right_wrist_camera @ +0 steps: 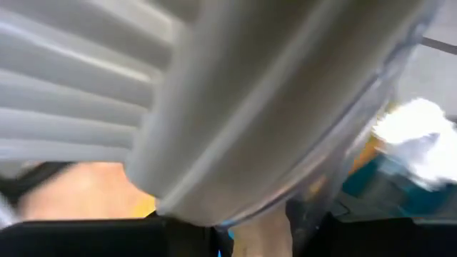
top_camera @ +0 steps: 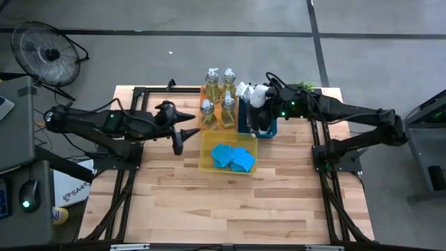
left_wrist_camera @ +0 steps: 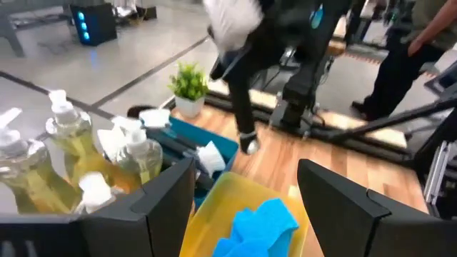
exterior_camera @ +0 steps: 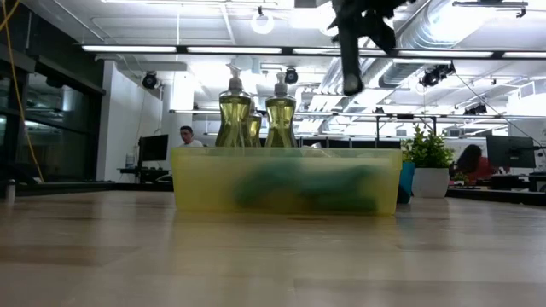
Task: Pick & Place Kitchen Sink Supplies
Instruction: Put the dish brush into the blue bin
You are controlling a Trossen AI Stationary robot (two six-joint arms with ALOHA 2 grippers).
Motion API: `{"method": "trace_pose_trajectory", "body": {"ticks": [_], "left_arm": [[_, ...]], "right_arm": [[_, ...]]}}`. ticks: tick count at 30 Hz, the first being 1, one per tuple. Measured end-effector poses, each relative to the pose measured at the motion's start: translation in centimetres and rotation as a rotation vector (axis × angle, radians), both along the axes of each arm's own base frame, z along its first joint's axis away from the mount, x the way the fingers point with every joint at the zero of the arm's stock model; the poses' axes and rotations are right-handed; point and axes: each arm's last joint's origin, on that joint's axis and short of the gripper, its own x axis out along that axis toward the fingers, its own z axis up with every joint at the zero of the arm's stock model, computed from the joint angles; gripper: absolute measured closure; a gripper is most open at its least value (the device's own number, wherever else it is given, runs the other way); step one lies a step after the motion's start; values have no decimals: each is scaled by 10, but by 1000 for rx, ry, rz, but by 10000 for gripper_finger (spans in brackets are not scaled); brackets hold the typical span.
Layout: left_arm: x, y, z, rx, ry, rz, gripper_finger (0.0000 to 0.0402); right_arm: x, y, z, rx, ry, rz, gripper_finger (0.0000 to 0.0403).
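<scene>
The right pincer [top_camera: 259,97] grips a dish brush [left_wrist_camera: 239,86], white head up, handle hanging down. Left pincer [top_camera: 187,125] open (empty), beside four soap bottles [top_camera: 217,97] and two sponges [top_camera: 232,157].

Hardly any readable text here: the soap bottles [top_camera: 217,97] carry no legible label, the white box [top_camera: 70,187] on the floor at the table's left shows large dark letters only partly legible, and nothing on the trays or arms reads either.
</scene>
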Motion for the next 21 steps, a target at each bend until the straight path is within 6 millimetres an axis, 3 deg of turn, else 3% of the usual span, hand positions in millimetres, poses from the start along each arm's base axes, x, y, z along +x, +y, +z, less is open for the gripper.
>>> {"method": "trace_pose_trajectory", "body": {"ticks": [10,21], "left_arm": [[-12,3,-1,9,46,-1,158],[-23,5,-10,32,173,-3,158]], "right_arm": [[-16,-30,-17,-38,160,-253,267],[-15,-65,-61,68,73,-341,262]]}}
